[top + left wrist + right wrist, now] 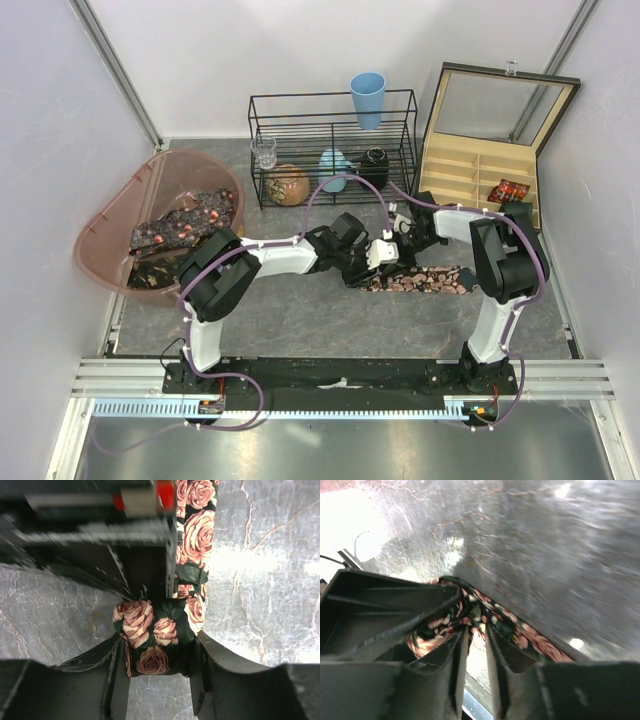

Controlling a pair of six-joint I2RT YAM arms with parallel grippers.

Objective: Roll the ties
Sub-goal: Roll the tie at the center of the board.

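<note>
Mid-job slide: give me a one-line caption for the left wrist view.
Left gripper pinches the rolled end of a rose-print tie, its tail stretched across the grey table.

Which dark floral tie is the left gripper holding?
The rose-patterned tie stretched on the table, its rolled end clamped in the left gripper; other ties lie in the pink plastic tub or the wooden box.

A dark rose-print tie [425,281] lies flat on the counter [330,320], its left end a coil [155,642]. More ties [185,225] lie heaped in the tub [110,215]; a roll [510,190] sits in the box [450,175].
</note>
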